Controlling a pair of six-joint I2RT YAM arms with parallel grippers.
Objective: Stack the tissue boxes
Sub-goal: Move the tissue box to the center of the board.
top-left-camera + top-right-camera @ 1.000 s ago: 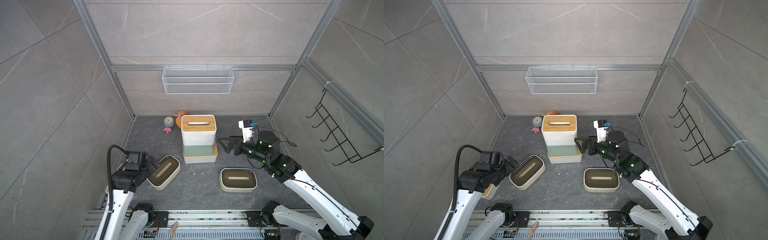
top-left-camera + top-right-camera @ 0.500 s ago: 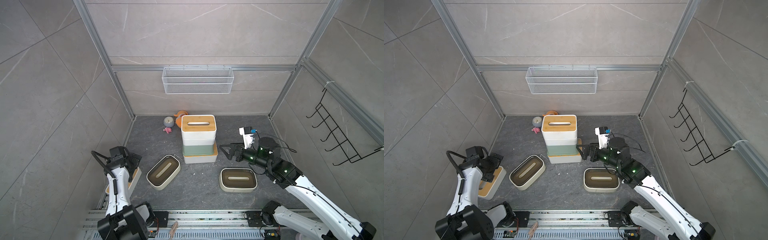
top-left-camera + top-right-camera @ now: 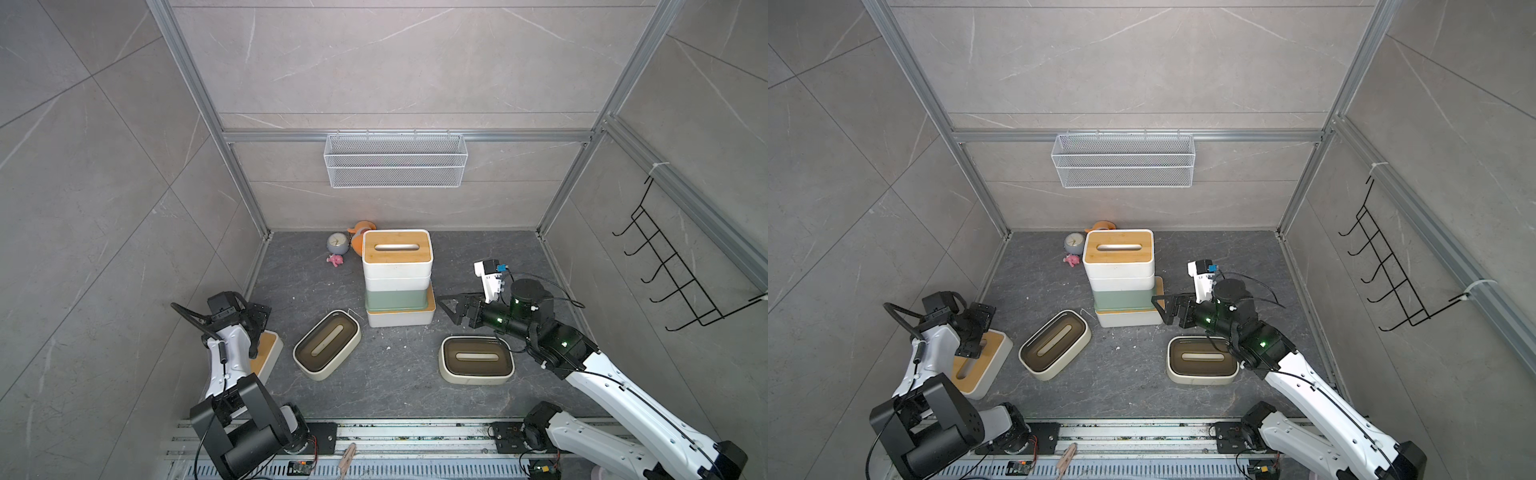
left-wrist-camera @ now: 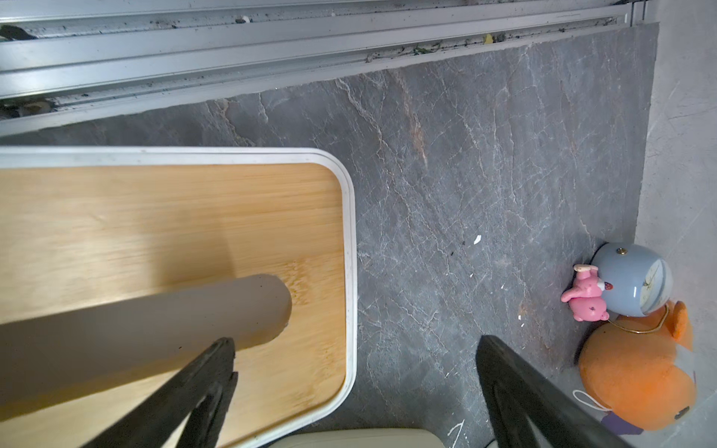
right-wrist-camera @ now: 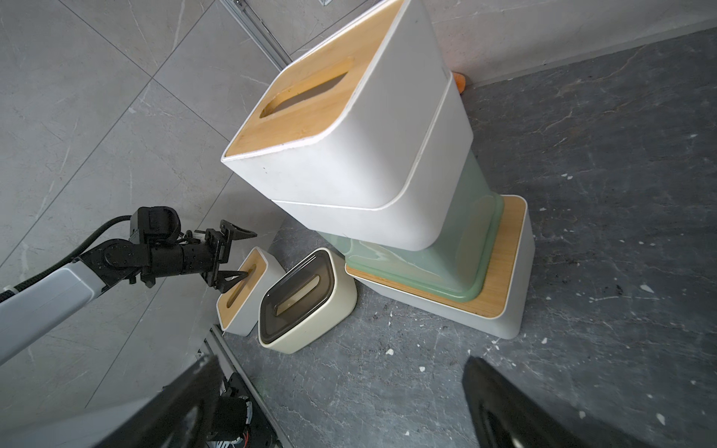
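A stack of tissue boxes (image 3: 397, 286) (image 3: 1121, 286) stands mid-floor: a white bamboo-lidded box at the bottom, a mint green one, a white one, and a bamboo-lidded white box (image 5: 341, 128) on top. Two cream boxes with dark-brown lids lie loose, one left (image 3: 327, 351) (image 5: 306, 298) and one right (image 3: 476, 359). Another bamboo-lidded box (image 3: 268, 353) (image 4: 174, 232) sits by the left wall. My left gripper (image 3: 254, 332) (image 4: 355, 341) hangs open over that box's end. My right gripper (image 3: 451, 309) (image 5: 341, 364) is open, just right of the stack's base, holding nothing.
A small clock (image 3: 337, 243), a pink toy (image 3: 336, 260) and an orange toy (image 3: 361, 235) lie behind the stack at the back wall. A wire basket (image 3: 395, 166) hangs on that wall, a black hook rack (image 3: 681, 282) on the right wall. A metal rail (image 3: 374, 432) borders the front.
My left arm has swung left, away from the left cream box, to above the bamboo-lidded box by the wall. My right gripper has drifted slightly toward the front.
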